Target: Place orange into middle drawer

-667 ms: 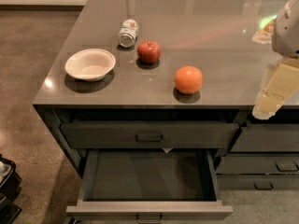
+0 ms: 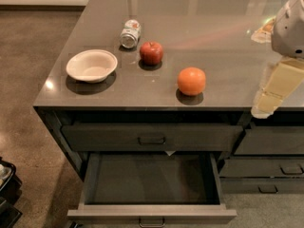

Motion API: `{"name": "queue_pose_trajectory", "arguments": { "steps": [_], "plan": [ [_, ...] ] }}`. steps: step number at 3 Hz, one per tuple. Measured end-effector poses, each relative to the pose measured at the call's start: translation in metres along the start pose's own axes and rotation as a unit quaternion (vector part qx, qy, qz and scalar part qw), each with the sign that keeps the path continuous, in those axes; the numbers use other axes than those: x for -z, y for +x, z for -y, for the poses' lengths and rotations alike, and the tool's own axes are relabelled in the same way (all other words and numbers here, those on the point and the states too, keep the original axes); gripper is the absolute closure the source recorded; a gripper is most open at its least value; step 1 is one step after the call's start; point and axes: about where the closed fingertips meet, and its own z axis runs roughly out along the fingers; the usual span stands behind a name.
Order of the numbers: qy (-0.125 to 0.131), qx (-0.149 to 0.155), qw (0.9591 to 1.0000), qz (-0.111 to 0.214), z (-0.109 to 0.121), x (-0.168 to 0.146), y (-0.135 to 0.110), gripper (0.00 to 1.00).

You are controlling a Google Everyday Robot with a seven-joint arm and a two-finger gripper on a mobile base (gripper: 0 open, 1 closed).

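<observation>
The round, bright orange fruit [image 2: 192, 81] sits on the glossy grey countertop [image 2: 213, 18], right of centre and near the front edge. Nothing grips it, so the pick-up and the drop are both left to do. 1 step looks done: the wide dark grey middle drawer [image 2: 152, 179] stands pulled out at the bottom of the frame, below the fruit, its dark inside showing. The robot's cream-coloured gripper [image 2: 268, 101] hangs at the right edge over the counter's front lip, well apart from the fruit. It is spread wide open. Left of the fruit lie a dark red apple [image 2: 151, 52], a silvery can [image 2: 129, 33] on its side and a shallow white bowl [image 2: 91, 65]. A shut drawer [image 2: 152, 137] sits above the open one, and speckled brown floor [image 2: 28, 56] fills the left.
</observation>
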Motion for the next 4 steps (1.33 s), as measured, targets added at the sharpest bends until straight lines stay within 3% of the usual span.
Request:
{"name": "queue_pose_trajectory", "arguments": {
  "steps": [2, 4],
  "plan": [
    [-0.031, 0.020, 0.9977, 0.058, 0.023, -0.057, -0.027, 0.00],
    [-0.051, 0.024, 0.9963, 0.065, 0.046, -0.104, -0.039, 0.00]
  ]
}}
